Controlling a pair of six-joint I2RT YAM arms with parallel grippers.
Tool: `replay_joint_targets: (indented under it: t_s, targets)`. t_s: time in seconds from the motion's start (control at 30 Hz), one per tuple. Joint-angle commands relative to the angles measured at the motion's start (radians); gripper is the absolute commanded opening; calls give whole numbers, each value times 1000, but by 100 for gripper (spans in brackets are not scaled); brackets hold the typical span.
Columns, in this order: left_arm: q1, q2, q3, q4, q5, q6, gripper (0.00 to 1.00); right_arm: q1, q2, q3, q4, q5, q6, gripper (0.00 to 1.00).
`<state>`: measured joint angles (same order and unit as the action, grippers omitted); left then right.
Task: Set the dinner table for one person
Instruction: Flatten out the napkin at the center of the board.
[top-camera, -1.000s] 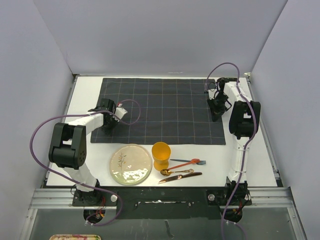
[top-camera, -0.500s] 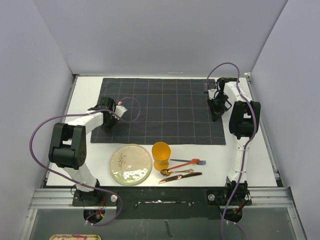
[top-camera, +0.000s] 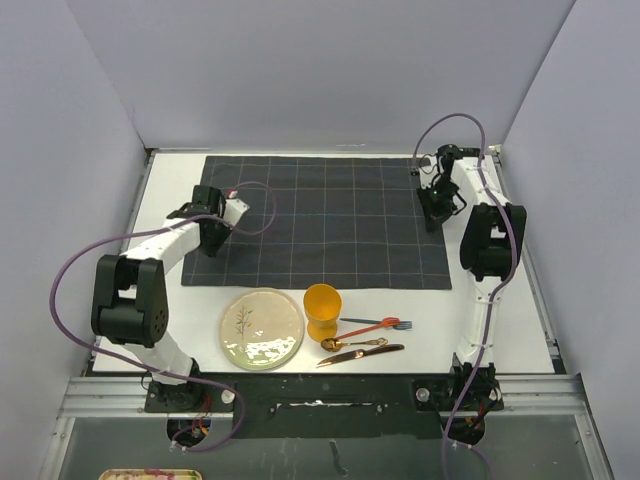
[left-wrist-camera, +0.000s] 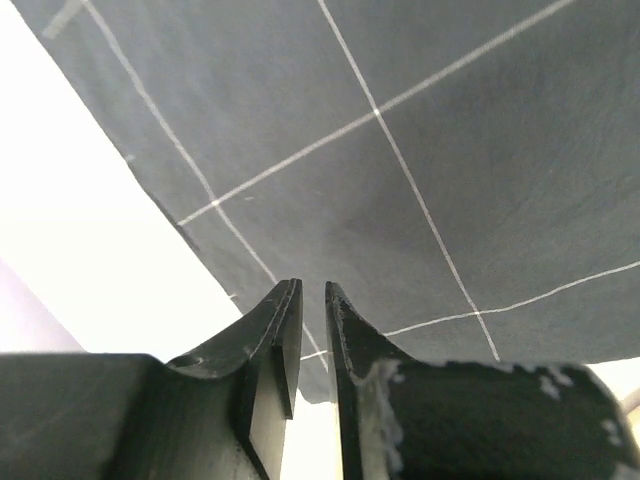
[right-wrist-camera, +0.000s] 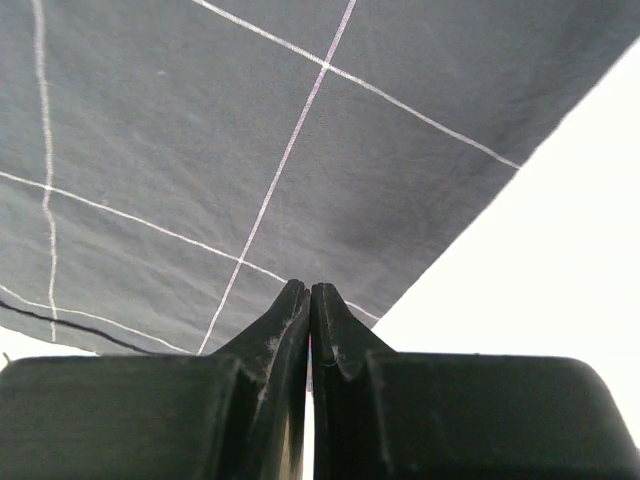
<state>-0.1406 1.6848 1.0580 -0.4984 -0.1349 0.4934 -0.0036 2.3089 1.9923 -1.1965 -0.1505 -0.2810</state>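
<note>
progress: early. The cloth is lying spread flat over the middle and far part of the tabletop, so the mat looks placed. Nothing is sitting on it yet.
left to do: the plate, cup, fork, red-orange utensil, spoon and knife are all waiting on bare tabletop near the arm bases, just off the cloth's near edge. The plate is sitting left of the cup. The four utensils are lying right of the cup, roughly parallel, fork farthest and knife nearest. Each one is likely needing its own pick and place onto the cloth, so the bulk of the job is ahead.
current step (judgement): both arms are working at the cloth's side edges, probably squaring it up before moving to the dishes.
left pincer: hanging over the cloth's left edge. Its fingers are standing slightly parted, a narrow slit with nothing in it. The wrist view is showing fabric and its border past the tips. Whether the tips are touching the cloth, cannot tell.
right pincer: hanging at the cloth's right edge, fingers pressed together tip to tip. No fabric is showing between them. Cannot tell whether it is nipping a thin bit of cloth or sitting clear of it.
tabletop: white, carrying everything. Bare strips are showing on both sides of the cloth and along the near edge.
risk (judgement): dragging a shut pincer off the edge could be rucking the cloth.
</note>
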Motion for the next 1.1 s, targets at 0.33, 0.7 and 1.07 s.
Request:
replay_joint_targets:
  t_s: [0.33,0.7,1.07]
  targets:
    - [17,-258,79,12,41,-77,43,96,-251,10,6,-80,7,11]
    - [174,-495,-2,-3,326,-200,54,257,-572,-354,131,-202,-37,28]
    - [173,-609,-135,21,390,-203,54,379,-663,-385,159,-166,-60,25]
